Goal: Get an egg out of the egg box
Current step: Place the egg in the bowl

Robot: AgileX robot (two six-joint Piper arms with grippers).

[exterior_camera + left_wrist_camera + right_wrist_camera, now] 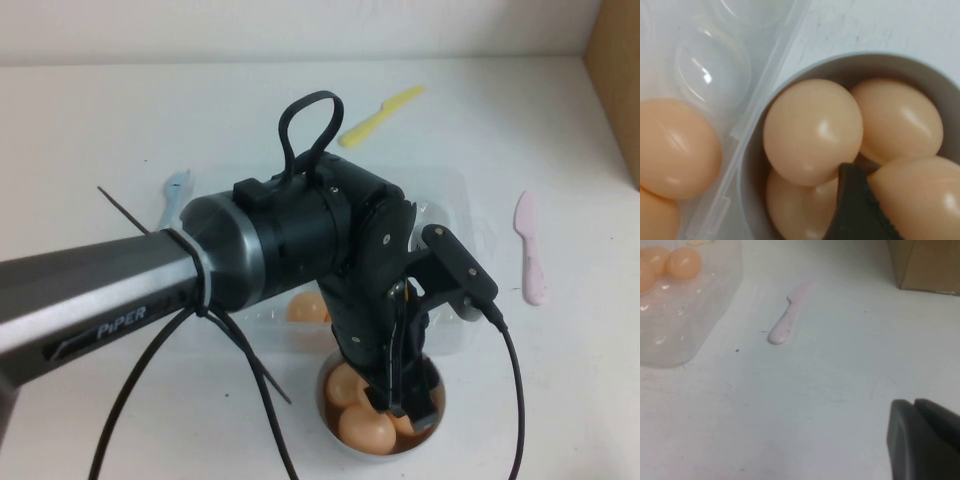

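Fingers of the left gripper (405, 400) reach down into a small round grey-white bowl (345, 442) at the near edge of the bench (120, 130); whether they grip anything cannot be told. One dark finger (855, 210) sits wedged between the smooth peach-tan eggs in the bowl, touching the egg (812, 131) lying uppermost. Just behind the bowl stands the clear plastic egg box (705, 75), with more eggs and empty dimpled cups, largely hidden by the black arm. A pink knife (787, 315), a yellow knife (380, 115) and a blue utensil (173, 195) lie on the white bench. Fingers of the right gripper (922, 440), pressed together, hover low over bare bench.
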